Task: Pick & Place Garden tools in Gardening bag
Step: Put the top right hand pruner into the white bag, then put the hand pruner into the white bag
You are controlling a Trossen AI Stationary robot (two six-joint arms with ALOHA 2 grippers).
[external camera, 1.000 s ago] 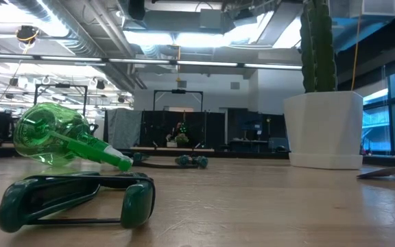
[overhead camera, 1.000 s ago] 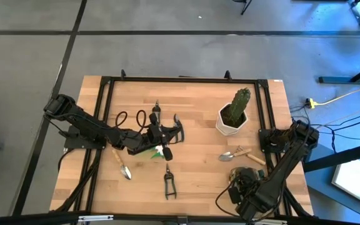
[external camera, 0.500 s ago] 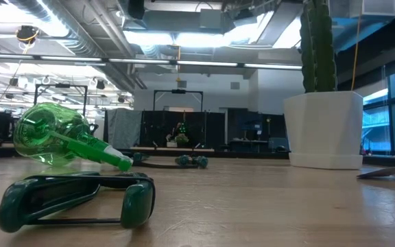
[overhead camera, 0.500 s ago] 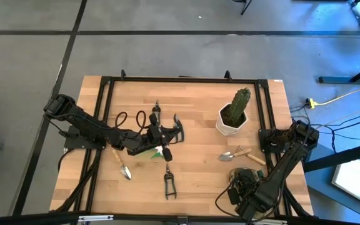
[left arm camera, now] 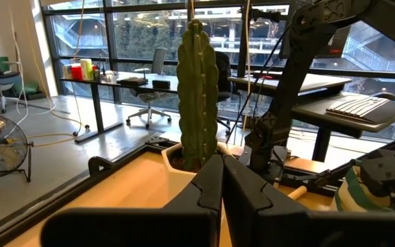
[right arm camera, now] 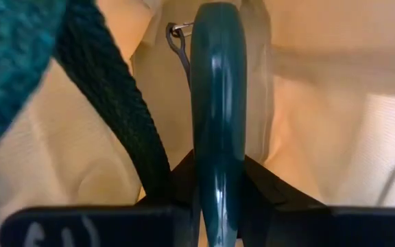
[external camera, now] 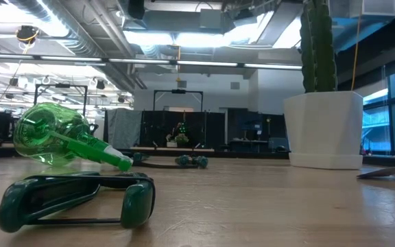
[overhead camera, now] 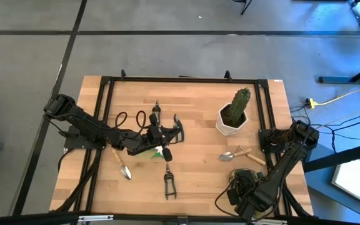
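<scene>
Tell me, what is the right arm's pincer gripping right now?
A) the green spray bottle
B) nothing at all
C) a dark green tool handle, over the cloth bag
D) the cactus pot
C: the right wrist view shows the right pincer closed on a dark green handle with the bag's pale cloth behind it; the spray bottle lies on the table and the cactus pot stands apart.

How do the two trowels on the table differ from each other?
The left trowel lies near the table's left side, just in front of the left arm; the right trowel lies on the right side, in front of the white pot. The left trowel's blade points toward the table's front edge; the right trowel's blade points left, its handle angled right. Both have silver blades and wooden handles, lying flat and unheld.
</scene>
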